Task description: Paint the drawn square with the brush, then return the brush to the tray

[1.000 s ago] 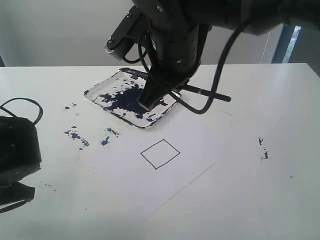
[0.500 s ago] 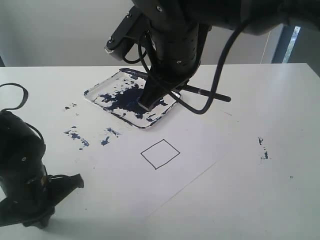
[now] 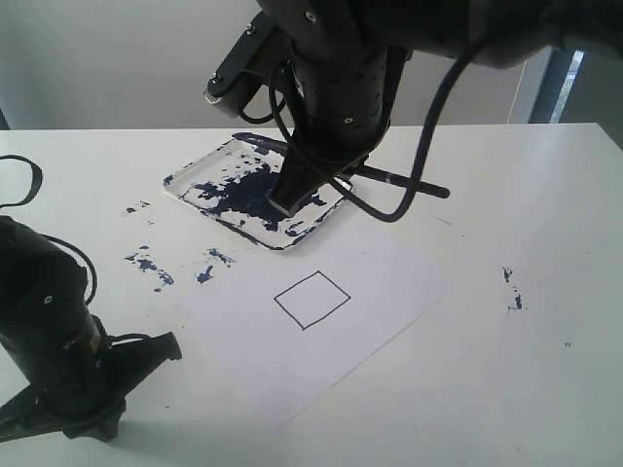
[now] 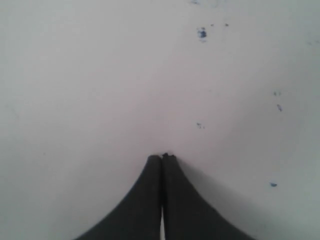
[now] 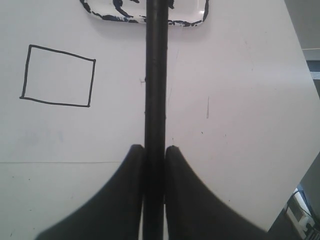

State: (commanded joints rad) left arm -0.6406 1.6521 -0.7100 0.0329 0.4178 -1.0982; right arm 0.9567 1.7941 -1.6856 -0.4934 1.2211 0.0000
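Observation:
The drawn square [image 3: 311, 300] is a thin black outline on white paper, its inside blank; it also shows in the right wrist view [image 5: 57, 76]. Behind it sits the tray [image 3: 191, 179], smeared with dark blue paint. My right gripper [image 3: 283, 202] hangs over the tray, shut on the brush [image 3: 401, 181]. In the right wrist view the black brush [image 5: 155, 75] runs straight out between the gripper's [image 5: 155, 148] fingers toward the tray [image 5: 196, 22]. The brush tip is hidden. My left gripper [image 3: 164, 349] is at the near left, shut on nothing, well above bare table [image 4: 162, 157].
The white paper [image 3: 389, 282] lies askew across the middle of the table. Dark paint splatters [image 3: 148, 263] mark the table left of the paper, with smaller ones [image 3: 512, 288] at the right. A black cable loop [image 3: 21, 181] rises at the far left.
The left arm has swung rightward into view at the near left. The right arm and brush have stayed over the tray.

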